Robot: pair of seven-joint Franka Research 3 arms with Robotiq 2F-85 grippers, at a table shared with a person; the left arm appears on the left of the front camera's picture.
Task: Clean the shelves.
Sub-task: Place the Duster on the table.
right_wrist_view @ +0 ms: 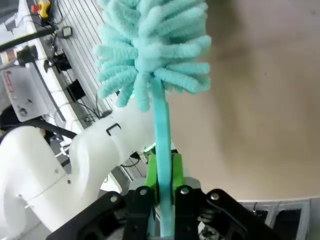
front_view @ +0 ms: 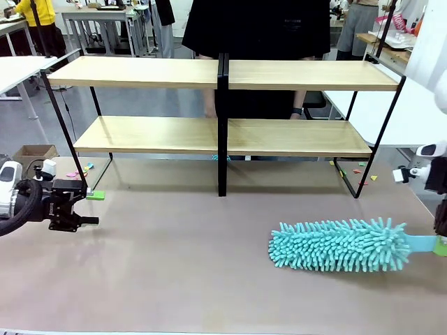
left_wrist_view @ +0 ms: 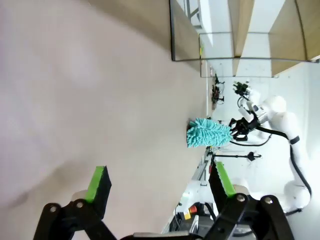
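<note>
At far left of the front view, low over the brown tabletop (front_view: 174,258): the left gripper (front_view: 93,209), pointing toward the middle, jaws spread wide and holding nothing. In the left wrist view, the same left gripper (left_wrist_view: 159,185) with its two green pads (left_wrist_view: 95,183) well apart, only bare table surface between them. Just behind it, on the floor past the table edge: a small cardboard box (front_view: 33,153); on the tabletop by the left shelf leg, some coloured scraps of paper.

Across the far side of the table, from left to right: the shelves (front_view: 223,136), two tiers of light wooden boards on a thin black frame, split by a black centre post (front_view: 222,125). Both boards bare. Behind the shelves, near the middle: a person in dark clothes (front_view: 255,28), one hand low behind the lower board.

At right, in front of the shelves and well apart from them: a turquoise microfibre duster (front_view: 340,245), fluffy head lying on the tabletop, flat handle running out to the right edge. There, the right gripper (front_view: 440,244), mostly cut by the frame. In the right wrist view, the right gripper (right_wrist_view: 164,192) clamped on the duster handle (right_wrist_view: 161,135), green pads pressed on both sides of the flat turquoise strip, fluffy head (right_wrist_view: 150,45) beyond the fingertips over the table surface.
</note>
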